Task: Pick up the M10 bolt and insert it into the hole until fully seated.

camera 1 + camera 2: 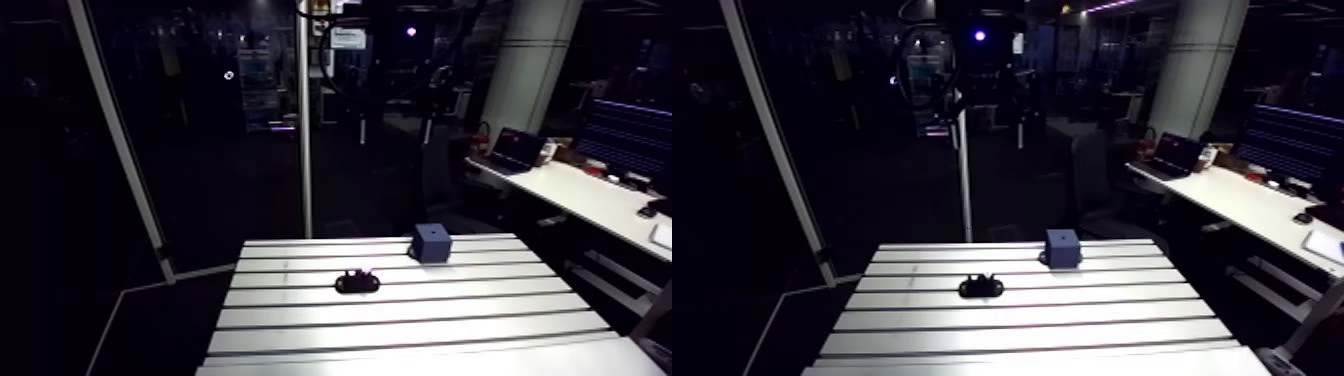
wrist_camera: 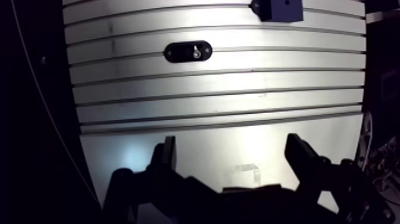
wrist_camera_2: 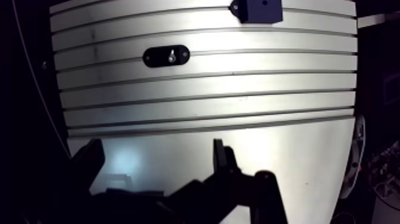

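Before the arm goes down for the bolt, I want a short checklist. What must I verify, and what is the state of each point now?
1. Gripper open, nothing between its fingers: ok.
2. Bolt sits in the black holder, uncovered and in view: ok.
3. Gripper lined up over the bolt: not ok; the bolt lies well ahead of the fingers.
4. Blue block on the table, apart from the holder: ok.
5. Top of the blue block free to receive the bolt: cannot tell, too small to see.
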`<state>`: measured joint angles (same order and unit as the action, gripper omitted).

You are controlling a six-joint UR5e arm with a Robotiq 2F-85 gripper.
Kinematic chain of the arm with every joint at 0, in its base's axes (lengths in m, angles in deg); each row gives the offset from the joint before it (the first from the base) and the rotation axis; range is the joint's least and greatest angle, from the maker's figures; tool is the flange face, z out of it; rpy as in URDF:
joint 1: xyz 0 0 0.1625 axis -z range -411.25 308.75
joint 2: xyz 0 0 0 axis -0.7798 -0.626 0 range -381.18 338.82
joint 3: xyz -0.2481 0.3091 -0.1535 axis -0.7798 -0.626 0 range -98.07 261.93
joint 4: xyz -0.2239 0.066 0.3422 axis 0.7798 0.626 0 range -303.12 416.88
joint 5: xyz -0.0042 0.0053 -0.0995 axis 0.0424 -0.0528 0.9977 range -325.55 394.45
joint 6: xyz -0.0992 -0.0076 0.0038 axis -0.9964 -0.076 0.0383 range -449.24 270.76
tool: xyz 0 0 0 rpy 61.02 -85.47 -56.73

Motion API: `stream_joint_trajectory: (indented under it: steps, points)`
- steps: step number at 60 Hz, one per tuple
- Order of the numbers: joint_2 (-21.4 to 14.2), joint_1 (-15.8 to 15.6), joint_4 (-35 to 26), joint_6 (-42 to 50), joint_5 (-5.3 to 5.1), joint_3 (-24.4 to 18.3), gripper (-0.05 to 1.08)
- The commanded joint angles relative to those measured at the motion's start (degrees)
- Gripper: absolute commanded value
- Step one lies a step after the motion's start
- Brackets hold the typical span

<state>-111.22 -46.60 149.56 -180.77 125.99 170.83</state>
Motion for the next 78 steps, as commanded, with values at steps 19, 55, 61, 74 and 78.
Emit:
stream_joint_trajectory:
  steps: [19,55,61,74,78]
  points:
    - [2.73,-0.78,-0.44,-1.32,-2.02,-2.02,0.0]
    - [3.55,-1.22,9.39,-1.38,-1.52,5.45,0.0]
    - [5.02,-1.22,14.03,-1.5,-1.26,8.21,0.0]
    - [6.93,-1.89,22.6,-3.06,-1.67,13.53,0.0]
    - [7.11,-1.92,26.94,-3.98,-1.67,15.32,0.0]
